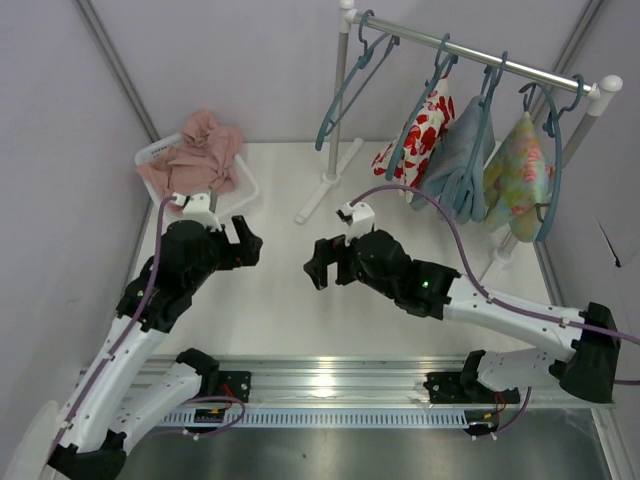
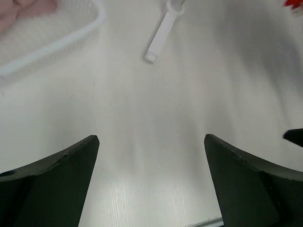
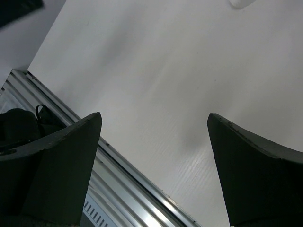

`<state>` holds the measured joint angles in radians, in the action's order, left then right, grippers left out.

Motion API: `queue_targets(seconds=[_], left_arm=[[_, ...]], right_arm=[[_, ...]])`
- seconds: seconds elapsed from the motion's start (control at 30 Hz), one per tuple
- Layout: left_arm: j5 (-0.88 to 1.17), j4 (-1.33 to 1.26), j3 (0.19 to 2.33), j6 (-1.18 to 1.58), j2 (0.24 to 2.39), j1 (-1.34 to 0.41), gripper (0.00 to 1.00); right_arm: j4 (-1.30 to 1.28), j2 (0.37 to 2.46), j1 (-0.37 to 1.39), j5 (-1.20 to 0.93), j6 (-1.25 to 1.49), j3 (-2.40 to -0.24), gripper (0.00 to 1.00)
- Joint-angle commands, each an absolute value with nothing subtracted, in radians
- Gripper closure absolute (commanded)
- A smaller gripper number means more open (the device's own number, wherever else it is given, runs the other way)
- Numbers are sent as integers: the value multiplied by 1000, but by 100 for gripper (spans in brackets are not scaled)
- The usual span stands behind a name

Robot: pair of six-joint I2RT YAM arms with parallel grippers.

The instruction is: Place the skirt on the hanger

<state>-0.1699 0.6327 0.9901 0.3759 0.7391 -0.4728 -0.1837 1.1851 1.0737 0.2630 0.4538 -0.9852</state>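
The skirt (image 1: 422,132), white with red flowers, hangs on a teal hanger (image 1: 437,68) on the clothes rail, second from the left. An empty teal hanger (image 1: 348,88) hangs at the rail's left end. My left gripper (image 1: 246,246) is open and empty above the table, left of centre; in the left wrist view (image 2: 151,142) only bare table shows between its fingers. A red scrap of the skirt (image 2: 293,4) shows at that view's top right corner. My right gripper (image 1: 318,266) is open and empty, facing the left one; it also shows in the right wrist view (image 3: 154,120).
A white basket (image 1: 245,185) at the back left holds a dusty-pink cloth (image 1: 200,150). The rail (image 1: 500,62) also carries a grey-blue garment (image 1: 462,150) and a pale green flowered one (image 1: 518,170). The rack's foot (image 1: 325,185) lies on the table. A metal rail (image 1: 330,375) runs along the near edge.
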Motion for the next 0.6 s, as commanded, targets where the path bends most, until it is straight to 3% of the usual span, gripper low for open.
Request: queue_targets(seconds=[0.0, 0.27, 0.57], left_arm=[[-112, 617, 896, 475, 723, -402, 1], [-152, 511, 773, 522, 672, -344, 1], [-232, 470, 717, 574, 677, -341, 1]], right_arm=[[-118, 1261, 1083, 311, 454, -1098, 1], [-78, 1327, 1066, 364, 433, -1138, 1], [-129, 1348, 985, 244, 436, -1174, 1]])
